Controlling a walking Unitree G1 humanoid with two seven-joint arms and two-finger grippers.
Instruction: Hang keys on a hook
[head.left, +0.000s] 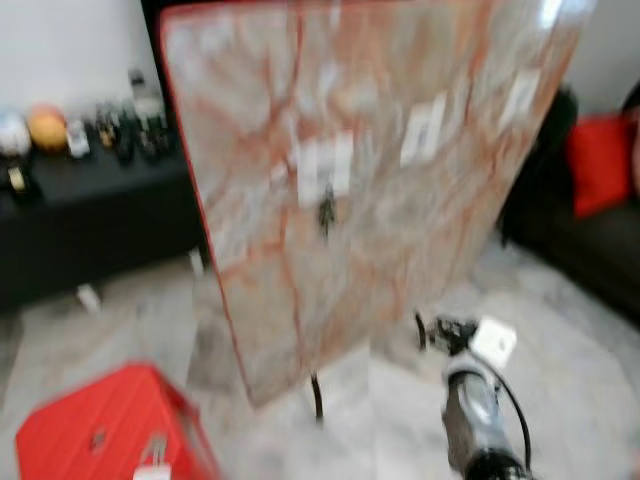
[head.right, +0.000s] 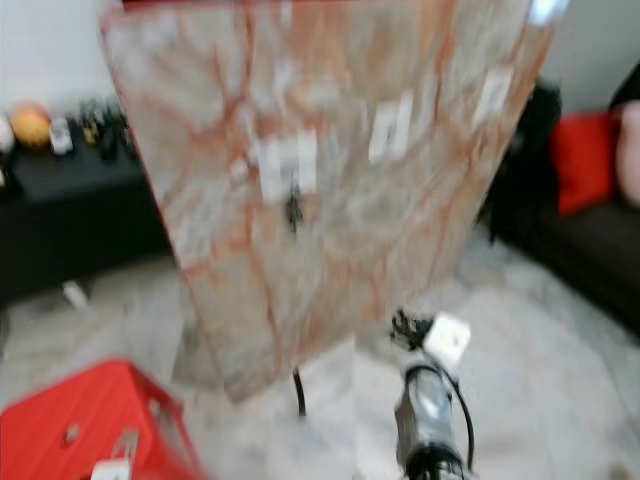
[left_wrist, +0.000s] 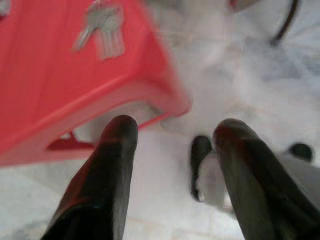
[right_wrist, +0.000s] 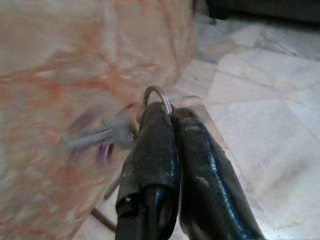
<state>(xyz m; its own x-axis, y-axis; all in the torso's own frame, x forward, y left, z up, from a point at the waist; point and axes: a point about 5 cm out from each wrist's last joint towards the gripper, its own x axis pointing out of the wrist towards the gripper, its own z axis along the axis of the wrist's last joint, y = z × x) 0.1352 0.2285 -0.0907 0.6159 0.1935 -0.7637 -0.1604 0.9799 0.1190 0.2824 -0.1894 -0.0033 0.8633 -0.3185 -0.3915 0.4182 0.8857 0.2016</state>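
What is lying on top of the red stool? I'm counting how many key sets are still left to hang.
One bunch of silver keys lies on the red stool, near its edge. The blur hides any finer detail; the stool's far side is out of frame.

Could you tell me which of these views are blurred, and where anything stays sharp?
Both eye views are motion-blurred throughout, the marbled board smeared; left wrist view blurs the red stool, fingers sharper; right wrist view keeps the right gripper crisp, keys streaked.
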